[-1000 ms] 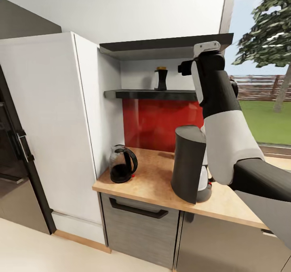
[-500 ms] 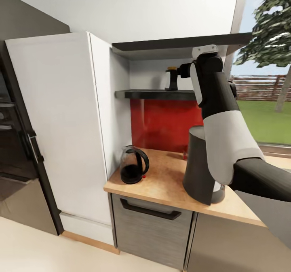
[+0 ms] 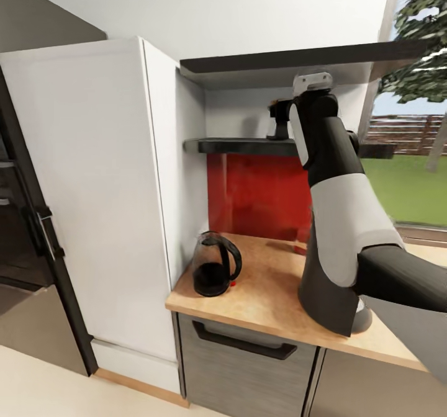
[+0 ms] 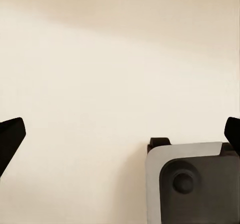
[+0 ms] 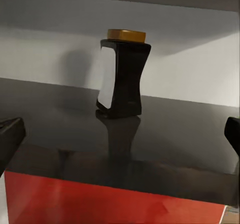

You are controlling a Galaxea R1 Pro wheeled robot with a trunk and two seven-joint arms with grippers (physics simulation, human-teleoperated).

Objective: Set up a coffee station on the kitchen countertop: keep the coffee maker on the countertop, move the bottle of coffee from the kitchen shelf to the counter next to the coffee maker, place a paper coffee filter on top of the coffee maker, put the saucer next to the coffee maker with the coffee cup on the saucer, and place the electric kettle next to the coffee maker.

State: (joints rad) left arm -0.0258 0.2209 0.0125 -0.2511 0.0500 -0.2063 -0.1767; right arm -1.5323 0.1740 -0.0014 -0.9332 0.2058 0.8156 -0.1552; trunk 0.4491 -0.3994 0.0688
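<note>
A tall white cabinet (image 3: 93,187) stood against the wall, and beside it the wooden worktop (image 3: 261,293) ran toward a window showing grass and a tree. Above a red backsplash (image 3: 261,197), a dark kitchen shelf (image 3: 242,147) carried the bottle of coffee (image 5: 122,76), upright with its long axis vertical, yellow cap on top and white label turned to one side. The right arm (image 3: 335,181) reached up toward that shelf, partly hiding the bottle in the head view. The dark coffee maker (image 3: 329,299) stood on the worktop behind the arm, and the electric kettle (image 3: 214,265) sat near the cabinet, handle pointing toward the coffee maker. The right hand (image 5: 120,134) was spread wide and empty, facing the bottle; the left hand (image 4: 120,134) was also wide apart over pale floor.
</note>
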